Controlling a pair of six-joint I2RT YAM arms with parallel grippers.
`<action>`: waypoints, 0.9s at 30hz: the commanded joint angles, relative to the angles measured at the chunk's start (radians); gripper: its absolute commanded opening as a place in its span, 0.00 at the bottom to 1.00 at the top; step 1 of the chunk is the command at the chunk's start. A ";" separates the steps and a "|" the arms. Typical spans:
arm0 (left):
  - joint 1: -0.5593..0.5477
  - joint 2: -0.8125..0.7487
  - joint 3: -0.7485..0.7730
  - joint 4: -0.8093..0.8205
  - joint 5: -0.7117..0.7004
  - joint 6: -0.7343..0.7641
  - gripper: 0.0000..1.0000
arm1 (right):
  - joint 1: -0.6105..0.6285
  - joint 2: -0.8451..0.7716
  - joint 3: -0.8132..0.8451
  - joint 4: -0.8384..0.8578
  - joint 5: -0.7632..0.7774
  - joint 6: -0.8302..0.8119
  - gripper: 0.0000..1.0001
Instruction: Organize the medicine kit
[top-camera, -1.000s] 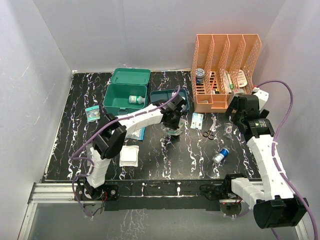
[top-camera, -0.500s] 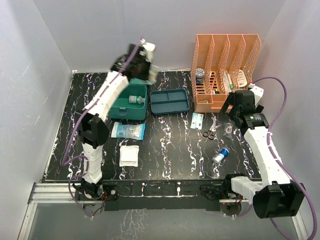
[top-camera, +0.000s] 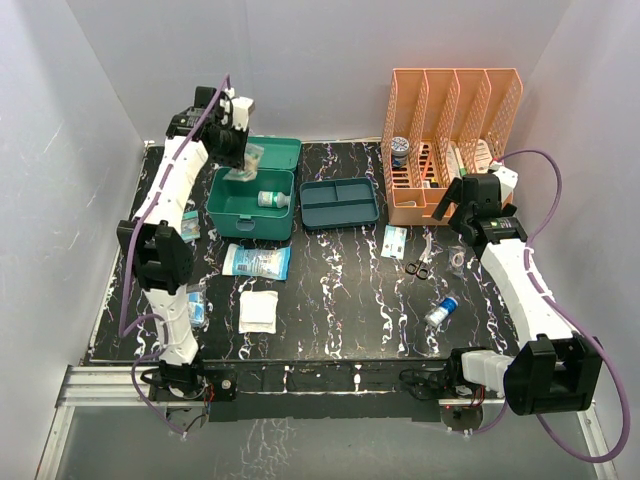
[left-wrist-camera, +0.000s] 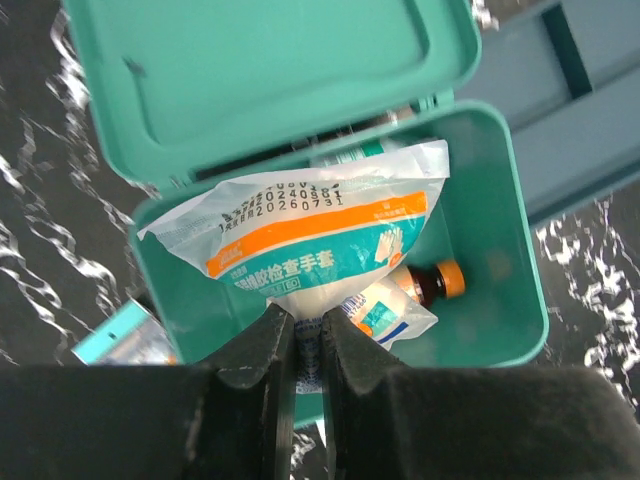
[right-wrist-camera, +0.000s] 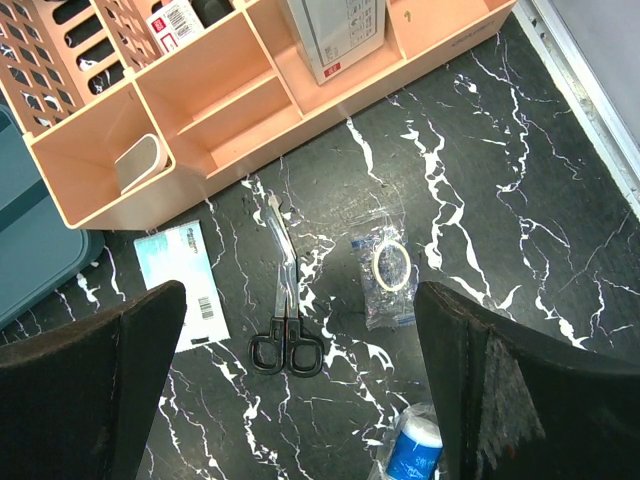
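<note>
The medicine kit (top-camera: 250, 205) is a teal-green box at the back left, its lid (top-camera: 262, 152) open. In the left wrist view the kit (left-wrist-camera: 490, 210) holds a brown bottle with an orange cap (left-wrist-camera: 437, 282) and a small pouch (left-wrist-camera: 388, 310). My left gripper (left-wrist-camera: 308, 322) is shut on a white, orange and teal packet (left-wrist-camera: 310, 240) and holds it over the open kit; it also shows in the top view (top-camera: 240, 158). My right gripper (right-wrist-camera: 300, 400) is open and empty above black scissors (right-wrist-camera: 285, 325) and a small bag with a ring (right-wrist-camera: 388, 270).
A blue-teal divided tray (top-camera: 340, 203) lies right of the kit. An orange file rack (top-camera: 455, 140) stands at the back right. A teal packet (top-camera: 258, 262), white gauze (top-camera: 262, 310), small bags (top-camera: 186, 228) and a blue roll (top-camera: 442, 310) lie on the table.
My left arm swung from the table's middle up to the back left and now holds the packet over the kit. My right arm shifted slightly toward the rack.
</note>
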 joint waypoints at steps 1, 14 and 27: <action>0.009 -0.141 -0.140 -0.001 0.049 -0.044 0.11 | -0.005 0.003 0.020 0.069 -0.005 0.006 0.98; 0.068 -0.166 -0.403 0.120 -0.005 -0.089 0.10 | -0.005 -0.004 0.037 0.039 0.002 -0.010 0.98; 0.093 -0.051 -0.400 0.159 -0.058 -0.031 0.10 | -0.005 -0.023 0.042 0.016 0.019 -0.006 0.98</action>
